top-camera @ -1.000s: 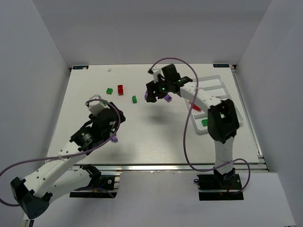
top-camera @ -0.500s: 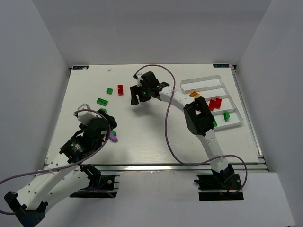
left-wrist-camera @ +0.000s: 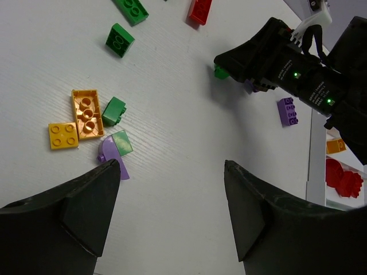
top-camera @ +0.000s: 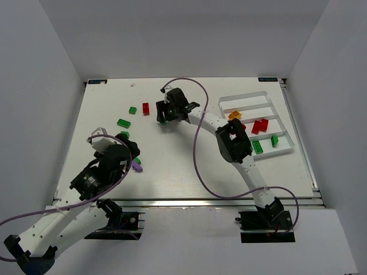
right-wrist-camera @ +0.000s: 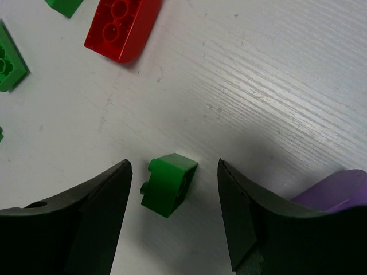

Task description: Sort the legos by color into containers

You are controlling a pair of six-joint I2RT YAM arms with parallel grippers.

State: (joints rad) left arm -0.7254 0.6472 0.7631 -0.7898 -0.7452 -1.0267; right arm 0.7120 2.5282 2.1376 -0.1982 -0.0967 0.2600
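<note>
Top view: the right gripper [top-camera: 165, 113] hangs over the worktop's far middle, near a red lego [top-camera: 145, 108]. The white tray [top-camera: 243, 95] lies by the right edge.

Left wrist: the left gripper [left-wrist-camera: 172, 212] gapes wide above orange legos [left-wrist-camera: 86, 113] on the worktop's left half.

Right wrist: spread fingers [right-wrist-camera: 97, 217] flank a green lego [right-wrist-camera: 169, 186] without touching it.

Tray [top-camera: 252, 104] sits right on the table [top-camera: 172, 166]; one lego [right-wrist-camera: 169, 184] lies between the right jaws.
</note>
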